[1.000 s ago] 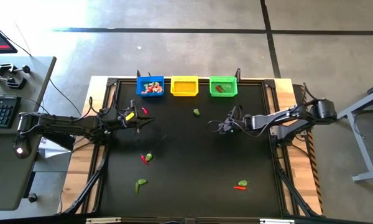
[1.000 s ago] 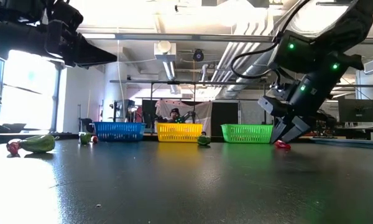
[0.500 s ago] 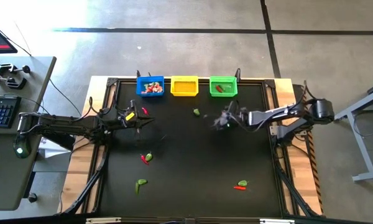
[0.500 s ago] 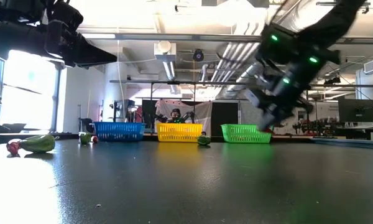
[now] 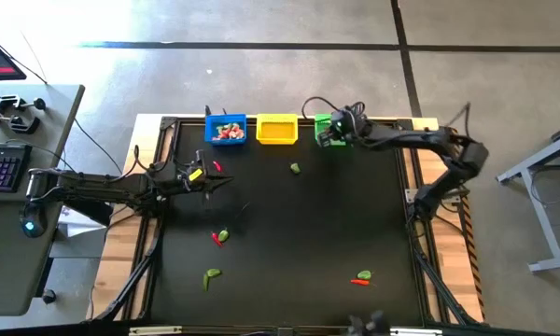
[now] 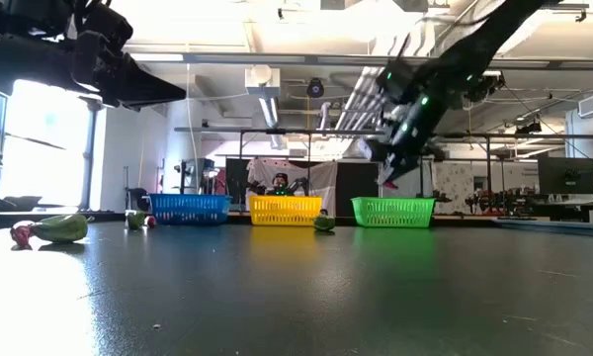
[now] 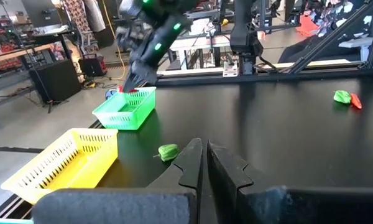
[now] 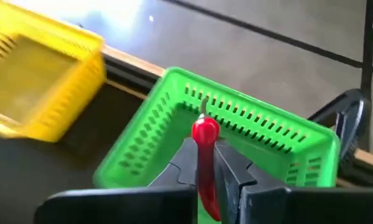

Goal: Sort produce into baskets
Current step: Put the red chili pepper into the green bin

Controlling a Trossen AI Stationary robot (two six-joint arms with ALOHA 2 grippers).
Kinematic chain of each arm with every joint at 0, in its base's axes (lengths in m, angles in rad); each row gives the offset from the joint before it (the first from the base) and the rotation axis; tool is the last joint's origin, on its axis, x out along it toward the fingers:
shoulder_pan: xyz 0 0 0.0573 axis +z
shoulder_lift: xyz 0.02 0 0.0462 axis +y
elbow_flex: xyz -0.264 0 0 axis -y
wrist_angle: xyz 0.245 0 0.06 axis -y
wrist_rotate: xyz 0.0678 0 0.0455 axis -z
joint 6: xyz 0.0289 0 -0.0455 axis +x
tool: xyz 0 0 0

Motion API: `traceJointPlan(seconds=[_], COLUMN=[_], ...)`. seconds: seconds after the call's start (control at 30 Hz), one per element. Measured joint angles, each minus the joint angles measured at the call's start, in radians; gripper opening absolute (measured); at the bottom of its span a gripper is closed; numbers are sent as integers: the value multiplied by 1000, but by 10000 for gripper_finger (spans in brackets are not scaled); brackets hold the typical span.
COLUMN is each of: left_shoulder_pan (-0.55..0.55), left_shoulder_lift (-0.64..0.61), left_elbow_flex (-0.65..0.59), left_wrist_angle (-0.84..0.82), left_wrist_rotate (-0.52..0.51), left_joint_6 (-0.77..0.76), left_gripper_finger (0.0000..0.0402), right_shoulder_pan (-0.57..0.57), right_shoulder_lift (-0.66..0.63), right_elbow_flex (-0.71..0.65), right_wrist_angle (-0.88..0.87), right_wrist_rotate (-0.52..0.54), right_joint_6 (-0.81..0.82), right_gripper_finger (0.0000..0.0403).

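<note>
The right gripper [image 8: 205, 163] hangs over the green basket [image 8: 174, 137] at the table's far edge, its jaws pinching a red chili [image 8: 205, 140] that sticks out past the fingertips, stem end outward. The grip looks thin, a narrow pinch on a slim, smooth toy, so the chili could twist or slide out early. In the high view the gripper [image 5: 334, 132] sits over the basket's [image 5: 322, 121] left part, so a release from this height could, I judge, bounce the chili off the rim onto the table or toward the yellow basket [image 5: 277, 130] just beside it. A lower descent risks the fingers catching the mesh wall and shoving the light basket. The left gripper [image 7: 202, 163] waits with jaws pressed together and empty, at the table's left side near the blue basket [image 5: 225, 130], which already holds several red and whitish pieces. More produce lies loose on the table: a green piece [image 5: 296, 169] near the yellow basket, a red-and-green pair [image 5: 219, 237] toward the middle, a green one [image 5: 211, 275] nearer the front, and a pair [image 5: 362, 277] at front right. No brand, label or writing is legible on the baskets, produce or arms.
</note>
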Motion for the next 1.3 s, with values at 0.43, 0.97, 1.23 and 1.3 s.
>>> traceJointPlan(seconds=[0.43,0.97,1.23,1.3], left_shoulder_pan=[0,174,282,303], left_shoulder_lift=[0,204,480,542], left_elbow_flex=[0,402,642,679], left_wrist_angle=[-3,-646,-958,-1013], left_wrist_rotate=[2,43,36,40], left_joint_6=[-45,197,531,642], left_gripper_finger=[8,0,0,0], right_shoulder_pan=[-121,-117,-90,-81], right_shoulder_lift=[163,119,-26,-77], right_elbow_flex=[121,149,11,-43], right_wrist_angle=[-51,-106,64,111], right_wrist_rotate=[-45,-45,-202,-235], right_joint_6=[-124,-202,-217,-217], right_gripper_finger=[42,24,5,3])
